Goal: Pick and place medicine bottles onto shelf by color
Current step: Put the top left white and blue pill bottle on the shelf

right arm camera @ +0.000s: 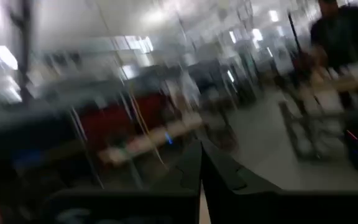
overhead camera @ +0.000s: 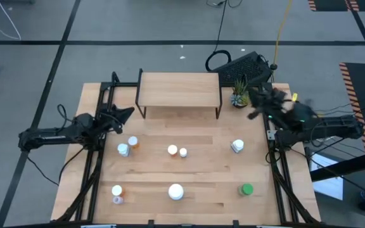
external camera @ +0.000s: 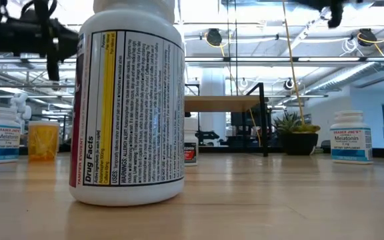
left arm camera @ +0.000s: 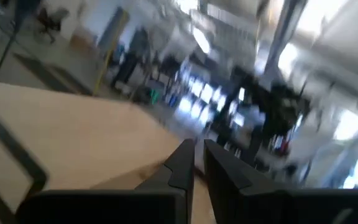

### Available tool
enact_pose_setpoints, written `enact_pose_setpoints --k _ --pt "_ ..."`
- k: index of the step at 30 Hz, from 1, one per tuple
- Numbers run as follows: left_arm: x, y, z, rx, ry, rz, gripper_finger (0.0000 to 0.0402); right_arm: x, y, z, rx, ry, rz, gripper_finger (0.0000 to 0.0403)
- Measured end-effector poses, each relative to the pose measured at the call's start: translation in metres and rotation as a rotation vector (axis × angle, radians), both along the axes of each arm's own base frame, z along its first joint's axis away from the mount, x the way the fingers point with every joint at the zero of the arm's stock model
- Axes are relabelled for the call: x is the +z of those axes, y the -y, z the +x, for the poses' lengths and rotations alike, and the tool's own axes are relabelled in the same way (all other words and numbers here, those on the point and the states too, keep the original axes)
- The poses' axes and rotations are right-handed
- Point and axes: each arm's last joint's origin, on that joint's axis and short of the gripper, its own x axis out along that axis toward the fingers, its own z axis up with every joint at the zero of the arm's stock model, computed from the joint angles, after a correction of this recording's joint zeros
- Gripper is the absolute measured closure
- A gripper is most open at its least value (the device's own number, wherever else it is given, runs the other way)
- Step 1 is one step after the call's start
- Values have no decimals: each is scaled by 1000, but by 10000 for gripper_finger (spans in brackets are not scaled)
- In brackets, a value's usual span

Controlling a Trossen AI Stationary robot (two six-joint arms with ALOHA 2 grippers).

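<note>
The wooden bench [overhead camera: 195, 171] filled most of the high view. At its far edge stood the shelf [overhead camera: 179, 88], bare on top, with a small potted plant [overhead camera: 239, 96] just to its right.

The left arm [overhead camera: 62, 132] lay stretched low along the bench's left side, forearm pointing right, its left claw [overhead camera: 127, 114] near the shelf's left legs. In its wrist view the two fingers [left arm camera: 180, 167] stood close together with only a thin gap, holding nothing. The right arm [overhead camera: 322, 126] was folded at the right edge, its right claw [overhead camera: 256, 107] reaching in beside the plant; its fingers [right arm camera: 191, 165] were also nearly touching and empty.

The medicine bottles sat spread over the bench: a large white bottle [overhead camera: 175, 191] at the near middle, a green-capped bottle [overhead camera: 246, 189] near right, a blue-white bottle [overhead camera: 237, 146] on the right, two small bottles [overhead camera: 177, 151] side by side at the centre, a blue-white and orange pair [overhead camera: 127, 145] on the left, and another pair [overhead camera: 116, 194] at the near left.
</note>
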Motion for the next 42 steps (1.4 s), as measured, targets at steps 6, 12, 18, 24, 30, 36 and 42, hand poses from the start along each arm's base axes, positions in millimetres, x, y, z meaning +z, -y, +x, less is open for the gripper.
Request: enact_pose_setpoints --k 6,12,18,24,30,36,42 --pt "63 -1 6 29 -211 158 364 -18 -8 6 245 -558 446 351" --pt "132 -6 -3 251 -355 406 348 -30 -11 10 289 -664 767 240" --pt "161 -20 13 395 -389 444 270 -46 -7 22 369 -821 914 139" --pt "160 -47 53 363 -517 419 210 -46 26 36 304 -666 969 111" --pt "181 -69 82 83 -589 376 193 -12 54 48 485 -261 872 119" --pt "165 -74 96 -191 -903 221 198 -10 56 43 484 -269 821 129" --pt "138 -74 70 10 -1250 -253 184 -11 59 42 382 -260 812 129"
